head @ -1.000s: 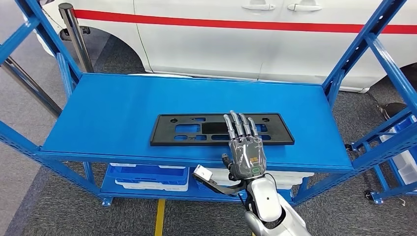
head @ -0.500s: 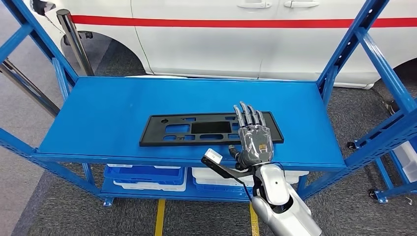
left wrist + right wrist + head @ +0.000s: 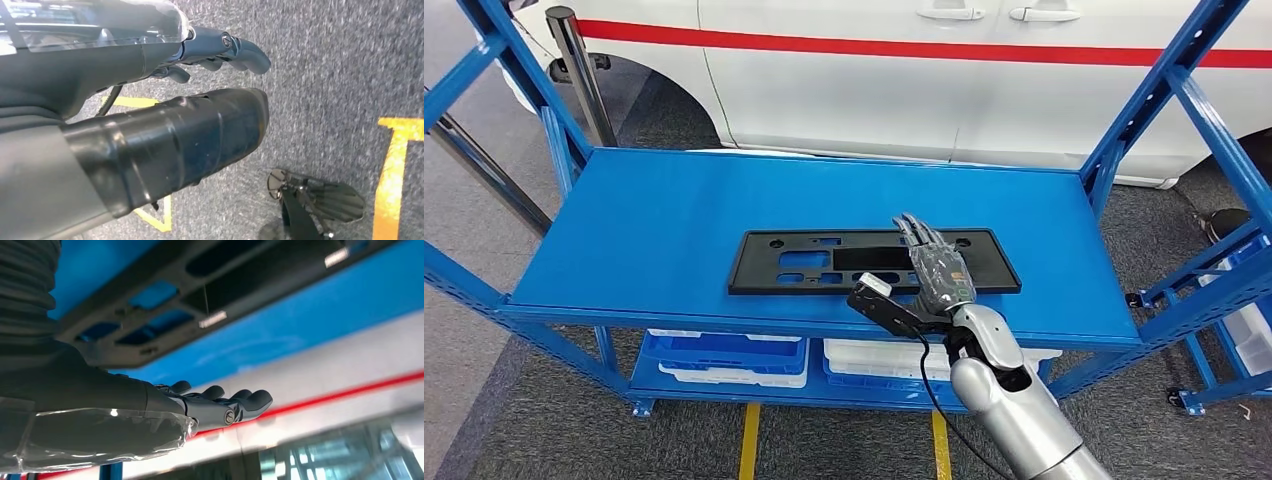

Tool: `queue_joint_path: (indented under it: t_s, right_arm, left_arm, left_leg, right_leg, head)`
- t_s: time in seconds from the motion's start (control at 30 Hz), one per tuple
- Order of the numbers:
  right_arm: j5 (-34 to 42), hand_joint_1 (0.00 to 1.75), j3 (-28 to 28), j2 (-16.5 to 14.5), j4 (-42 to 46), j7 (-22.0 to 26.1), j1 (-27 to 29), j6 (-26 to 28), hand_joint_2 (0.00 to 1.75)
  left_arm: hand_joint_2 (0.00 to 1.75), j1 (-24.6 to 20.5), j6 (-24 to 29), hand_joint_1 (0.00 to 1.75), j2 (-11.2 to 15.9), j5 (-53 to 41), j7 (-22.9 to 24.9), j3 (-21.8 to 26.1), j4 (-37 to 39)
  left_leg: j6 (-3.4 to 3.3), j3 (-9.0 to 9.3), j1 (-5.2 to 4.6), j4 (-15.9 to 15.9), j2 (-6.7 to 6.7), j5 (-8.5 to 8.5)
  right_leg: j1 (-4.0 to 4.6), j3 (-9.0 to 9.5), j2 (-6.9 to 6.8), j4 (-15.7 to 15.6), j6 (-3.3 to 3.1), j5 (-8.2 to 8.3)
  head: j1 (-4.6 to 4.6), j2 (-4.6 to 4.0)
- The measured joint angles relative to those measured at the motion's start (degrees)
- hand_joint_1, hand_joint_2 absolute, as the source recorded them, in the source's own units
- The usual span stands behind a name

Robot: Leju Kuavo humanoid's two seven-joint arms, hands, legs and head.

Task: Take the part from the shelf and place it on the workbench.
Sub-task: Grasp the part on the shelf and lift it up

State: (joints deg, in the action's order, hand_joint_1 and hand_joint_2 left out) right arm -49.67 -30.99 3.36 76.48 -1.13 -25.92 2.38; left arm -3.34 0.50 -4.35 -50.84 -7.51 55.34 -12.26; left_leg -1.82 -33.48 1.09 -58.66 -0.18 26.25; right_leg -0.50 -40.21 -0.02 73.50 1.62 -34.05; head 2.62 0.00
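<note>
Currently the black part (image 3: 874, 262), a long flat plastic plate with rectangular cut-outs, lies flat on the blue shelf (image 3: 674, 230), slightly toward 5 o'clock from the shelf's centre, its long side parallel to the front edge.

Right hand (image 3: 936, 265): extended over the right half of the part, toward 3 o'clock along its length. Fingers (image 3: 916, 232) stretched out straight, close together, pointing toward 11 o'clock, palm down. Nothing gripped. The head view cannot settle whether the fingers touch the plate or are just above it. In the right wrist view the hand (image 3: 220, 407) shows straight fingers with a clear gap between them and the part (image 3: 200, 300).

Left hand (image 3: 220, 50): hangs over grey carpeted floor (image 3: 340, 75), fingers open, nearly straight, nothing in them.

Surroundings: white car (image 3: 944, 70) with a red stripe at 12 o'clock behind the shelf. Blue and white trays (image 3: 724, 360) on the lower level. Yellow floor line (image 3: 749, 440) at 6 o'clock.
</note>
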Motion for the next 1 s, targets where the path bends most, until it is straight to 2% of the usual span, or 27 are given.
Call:
queue_joint_path:
  t_s: [0.03, 0.07, 0.1, 0.13, 0.2, 0.23, 0.27, 0.33, 0.37, 0.43, 0.5, 0.53, 0.57, 0.6, 0.67, 0.7, 0.73, 0.83, 0.9, 0.93, 1.0]
  right_arm:
    - [0.9, 0.00, 0.1, 0.0, -0.8, 0.2, -0.3, -0.8, 1.75]
    - [1.7, 0.00, 0.1, 0.0, -1.7, 0.4, -0.6, -1.4, 1.75]
    - [2.4, 0.00, 0.1, 0.0, -2.5, 0.6, -1.0, -2.0, 1.75]
    - [3.1, 0.00, 0.2, 0.1, -3.3, 0.8, -1.6, -2.4, 1.75]
    - [4.4, 0.00, 0.2, 0.1, -4.9, 1.2, -2.9, -3.4, 1.75]
    - [5.1, 0.00, 0.2, 0.1, -5.7, 1.5, -3.5, -3.9, 1.75]
    - [5.7, 0.00, 0.2, 0.1, -6.4, 1.7, -3.9, -4.4, 1.75]
    - [6.8, 0.00, 0.3, 0.2, -7.8, 2.0, -4.6, -5.2, 1.75]
    - [7.1, 0.00, 0.3, 0.2, -8.5, 2.1, -5.0, -5.3, 1.75]
    - [7.9, 0.00, 0.3, 0.2, -10.1, 2.5, -6.1, -5.8, 1.75]
    - [8.8, 0.00, 0.3, 0.2, -11.7, 2.8, -6.7, -6.4, 1.75]
    - [9.1, 0.00, 0.3, 0.2, -12.5, 2.9, -6.8, -6.6, 1.75]
    - [9.4, 0.00, 0.3, 0.2, -13.3, 3.0, -6.9, -6.8, 1.75]
    - [9.6, 0.00, 0.3, 0.2, -14.1, 3.2, -7.1, -6.9, 1.75]
    - [9.9, 0.00, 0.2, 0.2, -15.3, 3.5, -7.6, -7.2, 1.75]
    - [10.0, 0.00, 0.2, 0.2, -15.9, 3.6, -7.9, -7.3, 1.75]
    - [10.0, 0.00, 0.2, 0.2, -16.4, 3.7, -8.3, -7.4, 1.75]
    - [10.3, 0.00, 0.2, 0.3, -17.7, 3.9, -8.9, -7.4, 1.75]
    - [10.5, 0.00, 0.2, 0.3, -18.4, 4.1, -9.3, -7.4, 1.75]
    - [10.6, 0.00, 0.2, 0.3, -18.8, 4.1, -9.4, -7.4, 1.75]
    - [10.6, 0.00, 0.2, 0.3, -19.5, 4.3, -9.5, -7.4, 1.75]
  left_arm:
    - [0.00, 0.0, 0.0, 0.00, 0.0, 0.0, -0.1, 0.2, 0.0]
    - [0.00, 0.0, 0.0, 0.00, 0.0, 0.0, -0.2, 0.4, 0.0]
    - [0.00, 0.0, 0.0, 0.00, 0.1, 0.0, -0.3, 0.5, 0.0]
    - [0.00, 0.0, 0.0, 0.00, 0.1, 0.0, -0.4, 0.6, 0.0]
    - [0.00, 0.0, 0.0, 0.00, 0.1, 0.1, -0.7, 0.9, 0.0]
    - [0.00, 0.0, 0.0, 0.00, 0.1, 0.1, -0.8, 1.1, 0.0]
    - [0.00, -0.1, 0.0, 0.00, 0.1, 0.2, -0.8, 1.3, 0.0]
    - [0.00, -0.1, 0.0, 0.00, 0.2, 0.2, -0.9, 1.7, 0.0]
    - [0.00, -0.1, -0.1, 0.00, 0.2, 0.3, -1.0, 1.7, 0.0]
    - [0.00, -0.1, -0.1, 0.00, 0.4, 0.2, -1.1, 1.9, 0.0]
    - [0.00, -0.1, -0.1, 0.00, 0.6, 0.2, -1.3, 2.0, 0.0]
    - [0.00, -0.1, -0.2, 0.00, 0.7, 0.1, -1.4, 2.1, 0.0]
    - [0.00, 0.0, -0.3, 0.00, 0.7, 0.1, -1.5, 2.2, 0.0]
    - [0.00, 0.0, -0.4, 0.00, 0.8, 0.0, -1.7, 2.3, 0.0]
    - [0.00, 0.0, -0.5, 0.00, 0.9, 0.0, -1.8, 2.4, 0.0]
    - [0.00, -0.1, -0.6, 0.00, 1.0, 0.0, -1.8, 2.5, 0.0]
    - [0.00, -0.2, -0.6, 0.00, 1.0, 0.0, -1.9, 2.6, 0.0]
    - [0.00, -0.2, -0.7, 0.00, 1.1, -0.2, -2.0, 3.1, 0.0]
    - [0.00, -0.2, -0.7, 0.00, 1.1, -0.2, -2.0, 3.2, 0.0]
    - [0.00, -0.2, -0.7, 0.00, 1.1, -0.2, -2.1, 3.3, 0.0]
    - [0.00, -0.3, -0.7, 0.00, 1.2, -0.3, -2.1, 3.4, 0.0]
  left_leg:
    - [-0.01, 0.02, 0.00, 0.0, -0.02, 0.01]
    - [-0.01, 0.06, 0.00, 0.0, -0.07, 0.03]
    - [0.02, 0.14, 0.00, 0.0, -0.11, 0.06]
    - [0.09, 0.22, 0.00, 0.0, -0.15, 0.10]
    - [0.49, 0.13, -0.17, -0.1, -0.18, 0.17]
    - [0.77, 0.01, -0.23, -0.1, -0.18, 0.14]
    - [1.09, -0.09, -0.27, 0.0, -0.18, 0.05]
    - [1.73, -0.11, -0.20, 0.0, -0.18, 0.11]
    - [1.99, -0.36, -0.16, -0.6, -0.17, 0.67]
    - [2.26, -2.34, -0.07, -5.0, -0.14, 3.48]
    - [2.41, -5.85, -0.08, -12.5, -0.14, 6.74]
    - [2.48, -7.03, -0.07, -15.0, -0.14, 7.24]
    - [2.52, -7.34, -0.06, -15.5, -0.13, 6.70]
    - [2.51, -6.52, -0.04, -13.7, -0.11, 5.09]
    - [2.31, -3.13, -0.05, -6.6, -0.08, 1.42]
    - [2.14, -1.71, -0.11, -3.5, -0.10, 0.47]
    - [1.97, -0.92, -0.19, -1.7, -0.13, 0.18]
    - [1.29, -0.61, -0.21, -0.8, -0.12, 0.22]
    - [0.59, -0.44, 0.06, -0.3, 0.00, -0.13]
    - [0.32, -0.40, 0.15, -0.2, 0.06, -0.26]
    - [0.06, -0.46, 0.14, -0.1, 0.08, -0.32]
  right_leg:
    - [-0.12, -0.90, 0.00, 1.8, 0.12, -0.13]
    - [-0.22, -0.79, -0.01, 1.4, 0.14, 0.84]
    - [-0.30, 0.36, -0.01, -1.2, 0.07, 2.73]
    - [-0.33, 2.20, -0.01, -5.3, -0.11, 4.91]
    - [-0.06, 5.30, 0.03, -12.2, -0.60, 7.45]
    - [0.12, 5.95, 0.06, -13.9, -0.83, 7.73]
    - [0.30, 6.03, 0.09, -14.2, -1.01, 7.57]
    - [0.18, 6.08, 0.06, -14.7, -1.57, 7.81]
    - [0.05, 6.20, 0.03, -15.0, -1.96, 7.98]
    - [-0.10, 6.42, -0.05, -15.4, -2.63, 8.23]
    - [0.07, 6.41, -0.11, -15.4, -2.96, 8.19]
    - [0.14, 6.42, -0.13, -15.3, -3.03, 8.12]
    - [0.19, 6.42, -0.14, -15.2, -3.06, 8.05]
    - [0.19, 6.42, -0.11, -15.0, -3.05, 7.92]
    - [0.26, 6.39, -0.03, -14.4, -2.82, 7.54]
    - [0.37, 6.25, 0.03, -14.1, -2.61, 7.35]
    - [0.48, 6.10, 0.07, -13.9, -2.35, 7.27]
    - [0.57, 5.89, 0.18, -13.8, -1.56, 7.30]
    - [0.47, 5.16, 0.23, -12.1, -0.99, 5.95]
    - [0.32, 4.01, 0.24, -9.5, -0.68, 4.44]
    - [0.07, 0.63, 0.21, -2.3, -0.15, 1.11]
  head:
    - [0.00, 0.00]
    - [0.00, 0.00]
    - [0.00, 0.00]
    - [0.01, 0.00]
    - [0.00, 0.00]
    - [-0.01, 0.00]
    - [-0.02, 0.00]
    - [-0.03, 0.00]
    - [-0.03, 0.00]
    - [-0.04, 0.00]
    - [-0.05, 0.00]
    - [-0.05, 0.00]
    - [-0.05, 0.00]
    - [-0.06, 0.00]
    - [-0.05, 0.00]
    - [-0.04, 0.00]
    - [-0.03, 0.00]
    - [-0.02, 0.00]
    - [0.01, 0.00]
    - [0.02, 0.00]
    - [0.02, 0.00]
